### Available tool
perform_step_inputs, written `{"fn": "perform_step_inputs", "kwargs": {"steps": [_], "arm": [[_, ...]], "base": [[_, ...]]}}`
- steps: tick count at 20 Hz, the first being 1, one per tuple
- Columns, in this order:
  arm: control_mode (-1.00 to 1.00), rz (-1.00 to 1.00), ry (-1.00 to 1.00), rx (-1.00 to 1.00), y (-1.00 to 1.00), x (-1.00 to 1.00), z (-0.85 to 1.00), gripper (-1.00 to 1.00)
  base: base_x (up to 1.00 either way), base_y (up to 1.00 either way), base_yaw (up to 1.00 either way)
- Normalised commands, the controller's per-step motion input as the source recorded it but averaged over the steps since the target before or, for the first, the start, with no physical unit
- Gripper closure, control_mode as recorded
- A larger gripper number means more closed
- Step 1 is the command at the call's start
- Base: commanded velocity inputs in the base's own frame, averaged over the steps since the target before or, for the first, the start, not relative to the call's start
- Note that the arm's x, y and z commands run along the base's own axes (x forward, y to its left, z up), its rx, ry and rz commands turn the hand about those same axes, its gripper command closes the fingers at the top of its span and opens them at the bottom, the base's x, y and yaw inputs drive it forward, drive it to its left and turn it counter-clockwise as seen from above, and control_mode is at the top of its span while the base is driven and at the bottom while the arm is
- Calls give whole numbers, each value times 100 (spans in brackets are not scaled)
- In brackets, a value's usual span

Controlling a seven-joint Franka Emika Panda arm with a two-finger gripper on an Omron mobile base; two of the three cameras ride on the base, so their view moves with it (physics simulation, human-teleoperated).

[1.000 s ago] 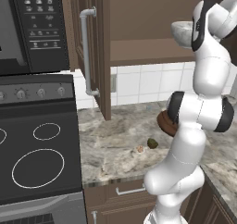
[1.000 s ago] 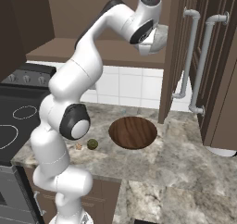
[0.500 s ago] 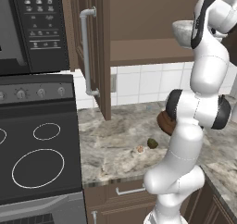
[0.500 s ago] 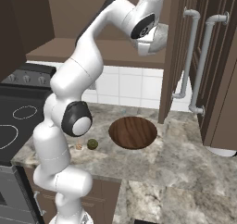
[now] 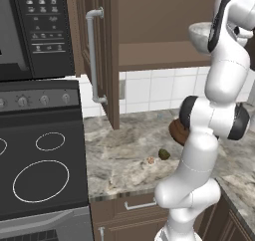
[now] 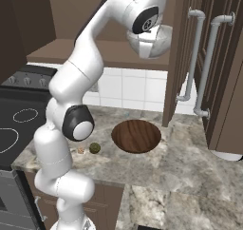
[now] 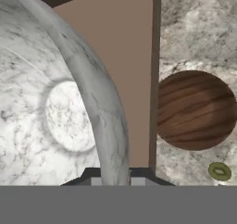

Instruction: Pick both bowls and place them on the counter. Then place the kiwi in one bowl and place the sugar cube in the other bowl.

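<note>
Hand (image 7: pixel 113 181) clamped on marbled bowl (image 7: pixel 55 107) rim at cabinet shelf (image 6: pixel 71 51); wooden bowl (image 6: pixel 136 136) on counter (image 6: pixel 190 162).

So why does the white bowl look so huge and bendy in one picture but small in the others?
In the hand view the marbled bowl sits right against the camera, so its rim looms large and curved, while the wooden bowl far below looks smaller. In the right base view the camera stands back, so it looks small and round. Nothing is blurry.
</note>
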Motion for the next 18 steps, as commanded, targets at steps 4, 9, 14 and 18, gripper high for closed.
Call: {"fn": "perform_step_inputs", "kwargs": {"steps": [4, 9, 14, 18], "arm": [[-100, 0, 12, 1, 11, -58, 0, 100], [-100, 0, 9, 2, 20, -61, 0, 100], [-100, 0, 5, 5, 24, -64, 0, 100], [-100, 0, 0, 8, 24, -69, -2, 100]], "base": [[0, 0, 0], [0, 0, 0], [0, 0, 0], [0, 0, 0]]}}
